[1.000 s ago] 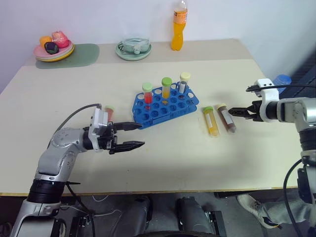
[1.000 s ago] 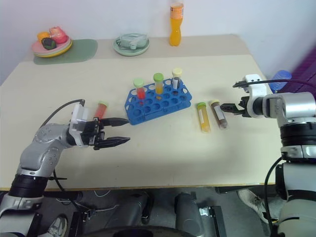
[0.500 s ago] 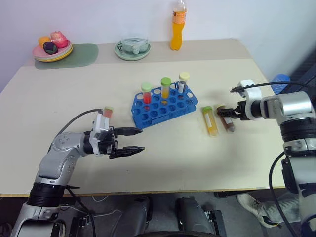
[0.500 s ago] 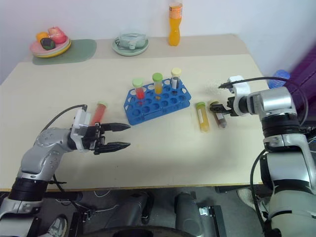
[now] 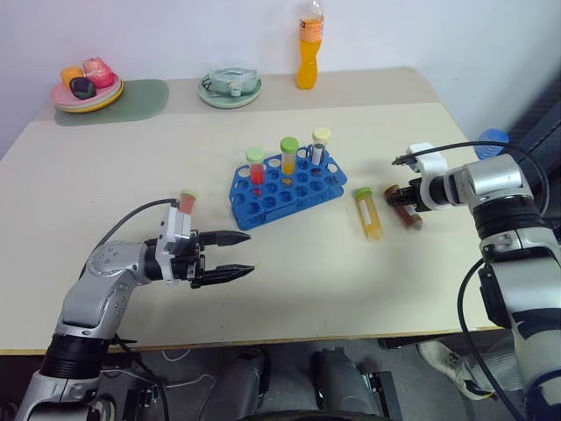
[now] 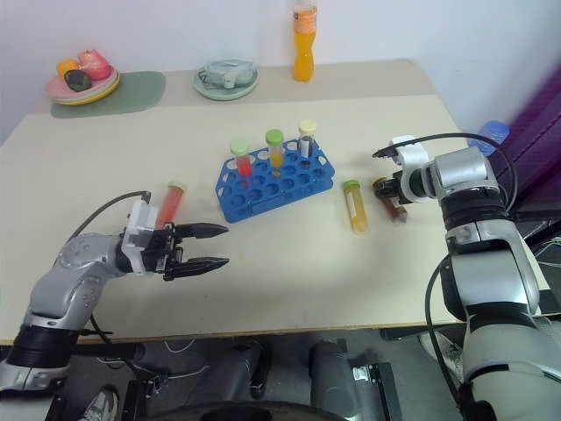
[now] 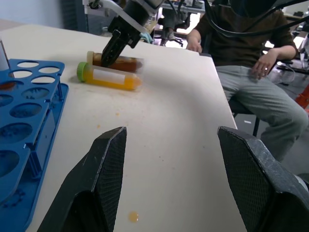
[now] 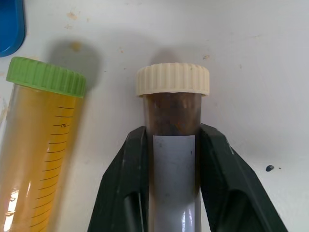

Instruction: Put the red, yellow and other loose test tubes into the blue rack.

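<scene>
The blue rack stands mid-table with three capped tubes upright in its back row. To its right lie two loose test tubes side by side: a yellow-orange one with a green cap and a dark brown one with a cream cap. My right gripper is shut on the brown tube's labelled body, and the tube rests on the table. A red tube with a green cap lies left of the rack, just behind my left gripper. That gripper is open, holds nothing and points right, past the front of the rack.
An orange drink bottle, a glass dish on a green plate and a plate of fruit on a green mat stand along the far edge. A blue ribbed cylinder sits beyond the table's right edge. A seated person is there too.
My right gripper has moved in over the brown tube and shut on it. The left gripper has stayed open in about the same place.
</scene>
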{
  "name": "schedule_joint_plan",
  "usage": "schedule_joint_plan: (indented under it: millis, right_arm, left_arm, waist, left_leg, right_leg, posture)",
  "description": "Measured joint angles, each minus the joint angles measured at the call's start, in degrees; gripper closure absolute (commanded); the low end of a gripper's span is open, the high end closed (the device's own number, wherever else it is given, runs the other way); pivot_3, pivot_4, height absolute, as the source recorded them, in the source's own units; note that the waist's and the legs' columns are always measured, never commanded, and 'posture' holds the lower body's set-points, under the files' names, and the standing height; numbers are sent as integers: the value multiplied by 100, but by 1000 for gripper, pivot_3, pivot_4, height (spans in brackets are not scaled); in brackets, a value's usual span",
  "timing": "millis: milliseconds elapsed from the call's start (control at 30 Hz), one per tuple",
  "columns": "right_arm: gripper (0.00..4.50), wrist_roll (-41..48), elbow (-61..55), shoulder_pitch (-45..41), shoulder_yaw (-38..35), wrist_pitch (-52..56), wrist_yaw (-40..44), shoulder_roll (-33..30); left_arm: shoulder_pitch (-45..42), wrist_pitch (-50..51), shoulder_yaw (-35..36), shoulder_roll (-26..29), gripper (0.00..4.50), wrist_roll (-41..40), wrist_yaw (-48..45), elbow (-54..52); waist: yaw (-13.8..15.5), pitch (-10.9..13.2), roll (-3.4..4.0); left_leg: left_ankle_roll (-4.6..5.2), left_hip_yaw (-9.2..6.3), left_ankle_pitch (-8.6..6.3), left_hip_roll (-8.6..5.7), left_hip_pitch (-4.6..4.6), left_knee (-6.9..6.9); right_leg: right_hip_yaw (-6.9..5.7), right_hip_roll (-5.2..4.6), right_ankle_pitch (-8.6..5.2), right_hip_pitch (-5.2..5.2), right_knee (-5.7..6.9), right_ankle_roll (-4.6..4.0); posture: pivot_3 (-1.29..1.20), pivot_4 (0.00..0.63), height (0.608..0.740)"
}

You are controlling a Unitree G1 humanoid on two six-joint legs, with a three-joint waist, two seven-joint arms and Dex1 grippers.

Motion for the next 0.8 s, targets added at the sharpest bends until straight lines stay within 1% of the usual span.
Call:
schedule_joint_plan:
  millis: [133, 267, 367, 500, 567, 600, 633, 700, 767, 800]
  right_arm:
    - [3692, -64, -111, 42, 25, -1, 93, -34]
    - [3692, -54, -915, 482, 70, -14, 362, -388]
    - [3692, 159, -2009, 1087, -278, -132, 532, -701]
    - [3692, 501, -3273, 1670, -1238, -359, 215, -565]
    - [3692, 775, -3956, 1838, -1687, -347, 50, -305]
    - [3692, 927, -4385, 1989, -2012, -517, -129, 22]
    - [3692, 1017, -4587, 2074, -2118, -715, -218, 248]
    - [3692, 1226, -4917, 2364, -2335, -1712, -415, 1125]
    - [3692, 1405, -4889, 2496, -2296, -2366, -484, 1755]
    - [3692, 1284, -4750, 2523, -2239, -2960, -733, 2074]
  left_arm:
    - [40, 10, 9, 14, 1431, -1, 32, -13]
    - [92, 13, 51, 70, 1431, -19, 83, -72]
    - [149, 11, 103, 74, 1431, -40, 127, -112]
    - [161, -36, 134, 26, 1431, -34, 217, -119]
    - [164, -89, 140, -36, 1431, -34, 277, -120]
    - [164, -103, 144, -40, 1431, -33, 311, -119]
    - [163, -106, 144, -41, 1431, -33, 326, -119]
    - [133, -118, 147, -62, 1431, -32, 359, -102]
    - [49, -132, 147, -82, 1431, -26, 363, -70]
    - [24, -163, 152, -84, 1431, -11, 373, -36]
  waist:
    - [0, 0, 0]
    - [18, 2, 4]
    - [16, 4, 6]
    - [-12, 5, 9]
    - [-12, 5, 9]
    - [-7, 4, 7]
    - [-5, 4, 7]
    - [-8, 3, 6]
    - [-5, 4, 8]
    - [-1, 4, 8]
  left_leg:
    - [0, 0, 0, 0, 0, 0]
    - [0, 0, 0, 0, -4, -4]
    - [1, 0, -1, 0, -8, -6]
    - [-2, 2, 1, 0, -8, -6]
    - [-4, 2, 2, 2, -8, -5]
    - [-4, 1, 3, 4, -8, -6]
    - [-4, 1, 3, 4, -8, -7]
    - [-4, 2, 3, 4, -7, -6]
    - [-6, 2, 5, 3, -7, -2]
    - [-7, 2, 6, 2, -6, -1]
  right_leg:
    - [0, 0, 0, -1, 0, 0]
    - [0, -1, 0, -6, -1, 0]
    - [0, -2, 0, -11, -2, 0]
    - [3, -2, 1, -21, 11, 0]
    - [3, 0, 1, -23, 16, -1]
    - [3, 1, 2, -21, 15, -1]
    - [4, 1, 2, -21, 15, -1]
    - [4, 1, 2, -19, 15, -1]
    - [3, 2, 3, -20, 18, -1]
    - [2, 3, 4, -21, 18, -2]
  posture:
    - [0, 150, 740]
    - [0, 150, 740]
    - [0, 150, 740]
    - [0, 150, 740]
    - [0, 150, 740]
    - [0, 150, 740]
    - [0, 150, 740]
    - [0, 150, 740]
    - [0, 150, 740]
    - [0, 150, 740]
